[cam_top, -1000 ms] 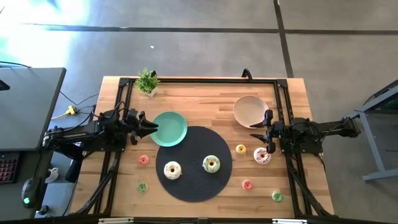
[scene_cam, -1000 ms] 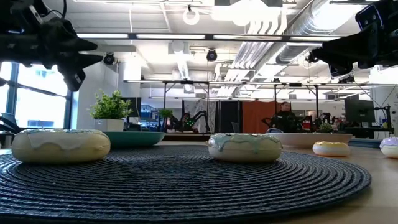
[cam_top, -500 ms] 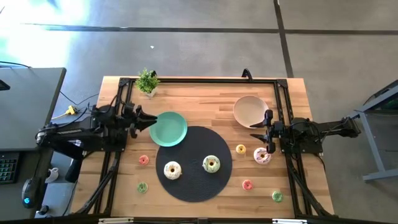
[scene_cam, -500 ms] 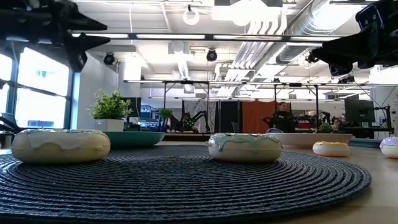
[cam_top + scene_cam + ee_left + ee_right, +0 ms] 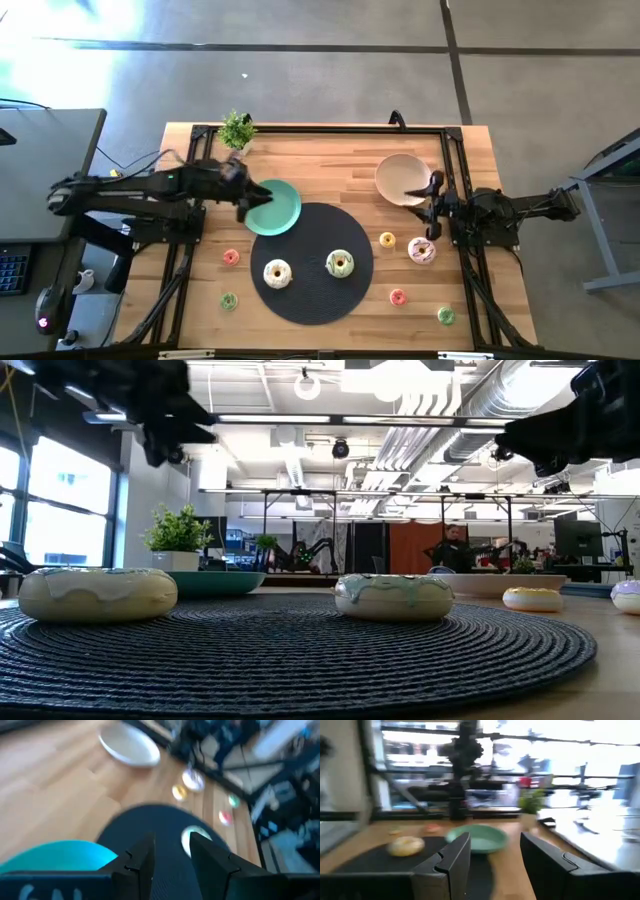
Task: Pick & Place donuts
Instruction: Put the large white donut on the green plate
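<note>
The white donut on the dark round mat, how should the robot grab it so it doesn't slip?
The white donut lies flat on the mat, hole up, nothing touching it. Probably best from straight above, open fingers straddling the ring and pinching its two outer sides. The left gripper, open above the green plate, is the nearer one.

High view straight down over table; low view level, close; both share dark mat [image 5: 315, 262].
</note>
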You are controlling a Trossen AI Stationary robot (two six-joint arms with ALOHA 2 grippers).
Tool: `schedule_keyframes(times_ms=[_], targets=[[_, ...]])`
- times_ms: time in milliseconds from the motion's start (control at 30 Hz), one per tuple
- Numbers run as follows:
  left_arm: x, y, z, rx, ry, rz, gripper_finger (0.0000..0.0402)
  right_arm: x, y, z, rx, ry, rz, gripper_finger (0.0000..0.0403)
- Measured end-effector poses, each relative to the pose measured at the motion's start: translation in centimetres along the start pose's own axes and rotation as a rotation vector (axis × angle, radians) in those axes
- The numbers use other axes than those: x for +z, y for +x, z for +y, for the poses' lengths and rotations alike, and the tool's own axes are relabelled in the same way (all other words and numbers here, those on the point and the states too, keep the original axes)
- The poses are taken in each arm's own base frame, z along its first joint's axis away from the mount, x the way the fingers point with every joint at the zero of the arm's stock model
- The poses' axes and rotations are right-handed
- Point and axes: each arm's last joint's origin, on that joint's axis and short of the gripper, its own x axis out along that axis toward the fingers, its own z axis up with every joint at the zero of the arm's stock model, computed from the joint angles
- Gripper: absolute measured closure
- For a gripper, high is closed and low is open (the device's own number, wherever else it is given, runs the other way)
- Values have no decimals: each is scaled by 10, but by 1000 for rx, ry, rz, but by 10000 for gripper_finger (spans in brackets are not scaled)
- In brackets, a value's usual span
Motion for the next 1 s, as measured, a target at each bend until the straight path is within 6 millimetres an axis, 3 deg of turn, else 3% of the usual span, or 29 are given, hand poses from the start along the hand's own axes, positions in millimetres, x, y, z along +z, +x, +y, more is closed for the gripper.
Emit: schedule_keyframes(times_ms=[200,300,533,667,900,1000], targets=[[4,36,-37,-87,46,169,280,1,-2,-10,-358,48,-1,233],[-4,49,-59,-109,50,287,279,0,-3,-12,-420,162,-15,233],[-44,65,-98,11,-52,469,279,0,-3,-12,-422,167,-15,233],[-62,71,-113,51,-139,522,279,-2,-1,-9,-305,130,15,233],[-73,70,-115,142,-209,537,268,-2,0,-2,-77,60,18,233],[-74,69,-113,172,-243,544,244,-1,0,-3,-95,66,11,233]])
